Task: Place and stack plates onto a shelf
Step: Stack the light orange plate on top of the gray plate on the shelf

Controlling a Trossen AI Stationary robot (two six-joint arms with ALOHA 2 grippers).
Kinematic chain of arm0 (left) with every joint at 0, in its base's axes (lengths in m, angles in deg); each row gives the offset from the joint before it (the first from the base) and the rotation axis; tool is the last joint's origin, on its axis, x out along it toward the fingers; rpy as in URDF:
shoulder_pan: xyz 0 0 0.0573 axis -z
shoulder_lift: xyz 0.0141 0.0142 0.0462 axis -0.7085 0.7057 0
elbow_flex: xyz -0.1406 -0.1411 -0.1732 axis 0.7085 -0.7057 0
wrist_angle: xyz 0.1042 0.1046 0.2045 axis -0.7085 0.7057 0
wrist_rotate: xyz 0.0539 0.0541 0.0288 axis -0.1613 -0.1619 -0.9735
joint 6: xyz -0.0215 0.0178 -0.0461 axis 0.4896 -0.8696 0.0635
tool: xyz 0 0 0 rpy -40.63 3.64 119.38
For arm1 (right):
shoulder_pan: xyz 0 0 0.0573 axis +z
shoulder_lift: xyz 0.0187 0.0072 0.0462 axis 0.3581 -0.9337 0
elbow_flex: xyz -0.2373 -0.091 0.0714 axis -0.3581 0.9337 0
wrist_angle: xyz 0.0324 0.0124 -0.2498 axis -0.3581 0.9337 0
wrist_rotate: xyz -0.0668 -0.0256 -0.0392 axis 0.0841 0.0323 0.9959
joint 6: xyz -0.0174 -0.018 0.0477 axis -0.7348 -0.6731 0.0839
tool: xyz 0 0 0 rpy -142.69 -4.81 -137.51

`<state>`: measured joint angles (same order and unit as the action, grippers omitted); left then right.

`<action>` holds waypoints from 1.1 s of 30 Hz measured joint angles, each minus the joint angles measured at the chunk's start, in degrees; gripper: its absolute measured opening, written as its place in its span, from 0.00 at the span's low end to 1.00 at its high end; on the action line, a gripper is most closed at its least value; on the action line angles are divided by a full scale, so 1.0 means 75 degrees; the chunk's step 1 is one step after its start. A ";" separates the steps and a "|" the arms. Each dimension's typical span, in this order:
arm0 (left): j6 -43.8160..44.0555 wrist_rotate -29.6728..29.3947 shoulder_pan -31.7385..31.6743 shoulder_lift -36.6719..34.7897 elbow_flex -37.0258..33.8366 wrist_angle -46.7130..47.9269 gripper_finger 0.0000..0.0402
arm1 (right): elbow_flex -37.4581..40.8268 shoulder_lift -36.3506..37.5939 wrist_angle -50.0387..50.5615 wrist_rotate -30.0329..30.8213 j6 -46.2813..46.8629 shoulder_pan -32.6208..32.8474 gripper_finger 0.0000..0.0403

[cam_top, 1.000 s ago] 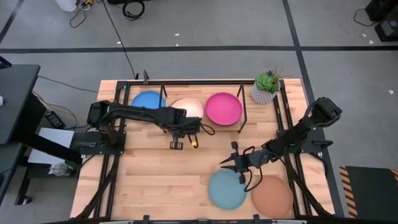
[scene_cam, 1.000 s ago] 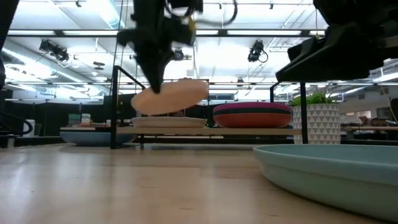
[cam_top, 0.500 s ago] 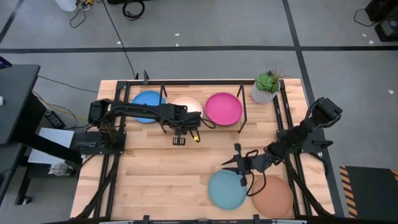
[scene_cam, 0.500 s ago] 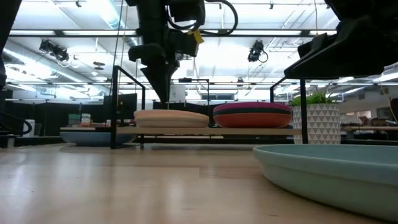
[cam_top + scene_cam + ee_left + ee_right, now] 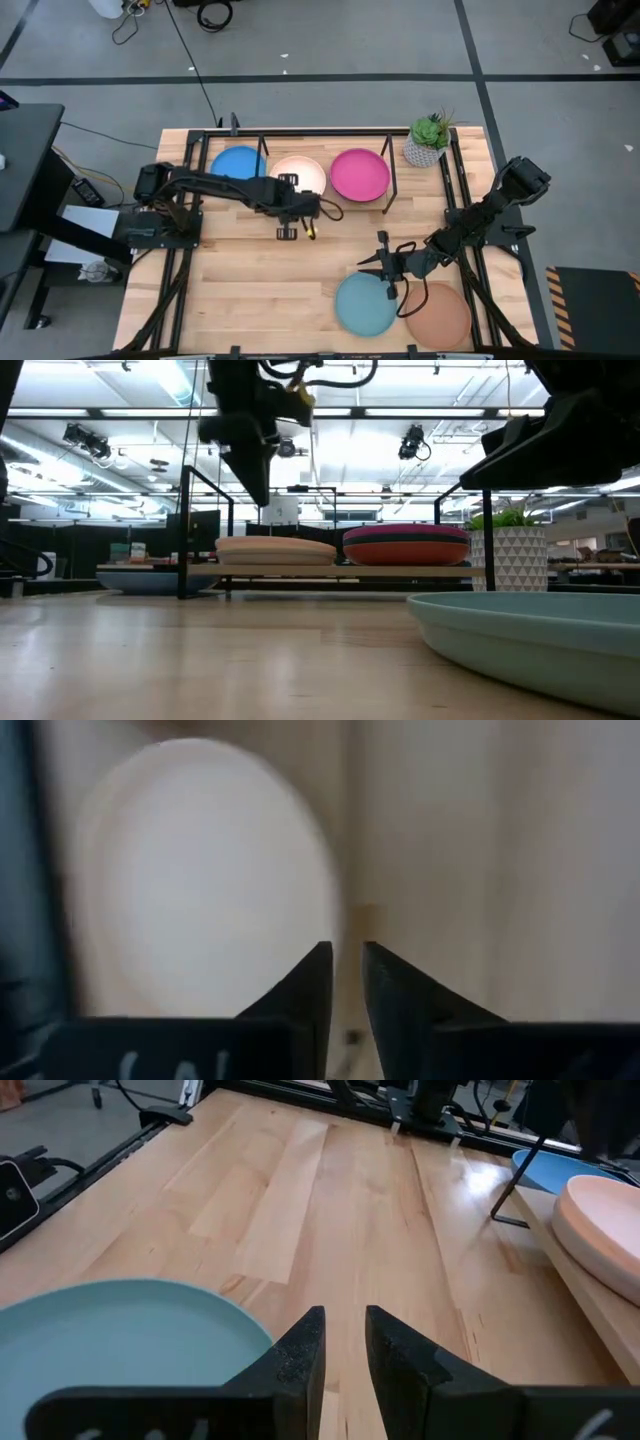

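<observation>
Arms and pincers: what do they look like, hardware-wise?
Both arms are dark, jointed links with looping black cables. The left pincer carries a small yellow marking beside it; the right pincer is all black. In the wrist views each has two dark, tapered, pointed fingers.

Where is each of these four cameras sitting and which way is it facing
High view: above the table, looking straight down; both arms show, left hand by the shelf, right hand near the light teal plate.
Low view: at tabletop height, looking level at the shelf; an arm hangs above.
Left wrist view: on the left arm, looking past its fingers at the cream plate.
Right wrist view: on the right arm, looking across the table past its fingers.
All four views show the cream plate.
</observation>
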<state>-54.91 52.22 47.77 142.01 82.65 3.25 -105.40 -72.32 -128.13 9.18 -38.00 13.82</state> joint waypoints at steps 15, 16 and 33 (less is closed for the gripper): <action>0.1333 -0.2305 0.0445 0.0042 -0.1484 -0.0887 0.12 | 0.0000 0.0000 -0.0012 0.0000 -0.0025 0.0000 0.20; 0.1325 -0.2441 0.0486 0.0042 -0.1510 -0.0883 0.12 | 0.0000 0.0000 -0.0012 0.0000 -0.0032 0.0000 0.20; 0.1530 -0.1723 0.0575 0.0042 -0.1513 -0.1110 0.12 | 0.0000 0.0000 -0.0015 0.0000 -0.0153 0.0000 0.20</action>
<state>-43.44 39.30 52.08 142.32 71.30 -5.08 -105.40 -72.32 -128.24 9.18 -39.15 13.82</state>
